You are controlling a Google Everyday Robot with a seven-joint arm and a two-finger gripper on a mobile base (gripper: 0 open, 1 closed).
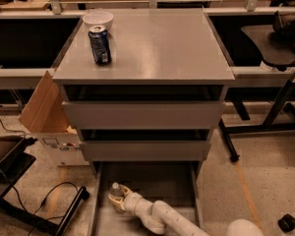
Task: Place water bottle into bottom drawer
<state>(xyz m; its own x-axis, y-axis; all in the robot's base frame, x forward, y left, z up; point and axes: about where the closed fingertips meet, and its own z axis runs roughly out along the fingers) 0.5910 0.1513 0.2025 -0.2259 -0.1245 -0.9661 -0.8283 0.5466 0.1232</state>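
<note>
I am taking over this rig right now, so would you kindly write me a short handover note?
Gripper: low inside the open bottom drawer, toward the picture's left side, right at the water bottle; whether it has let go cannot be told.
Water bottle: inside the drawer, white cap showing.
Done: drawer open, bottle within it.
Left: confirm release, withdraw the arm.
Soda can and bowl stand on the cabinet top.

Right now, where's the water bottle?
Low in the camera view, left of centre: the water bottle is inside the open bottom drawer, near its left wall, at the gripper tip.
</note>
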